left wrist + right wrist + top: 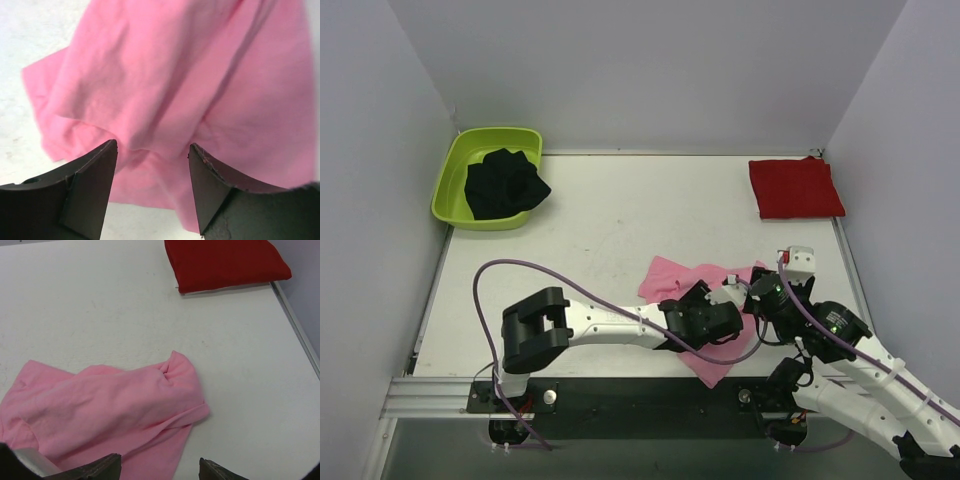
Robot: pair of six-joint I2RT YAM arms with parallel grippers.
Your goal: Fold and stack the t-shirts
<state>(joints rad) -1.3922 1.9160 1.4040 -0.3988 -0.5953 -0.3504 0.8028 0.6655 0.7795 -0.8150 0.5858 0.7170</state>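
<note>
The light pink t-shirt lies crumpled near the table's front middle; it fills the left wrist view and shows in the right wrist view. The deep red t-shirt lies folded at the back right, also in the right wrist view. My left gripper is open just above the pink shirt, fingertips apart and holding nothing. My right gripper is open over the shirt's right edge, only its fingertips showing.
A lime green tub at the back left holds a black cloth. The table's right edge runs close to the red shirt. A purple cable loops over the left arm.
</note>
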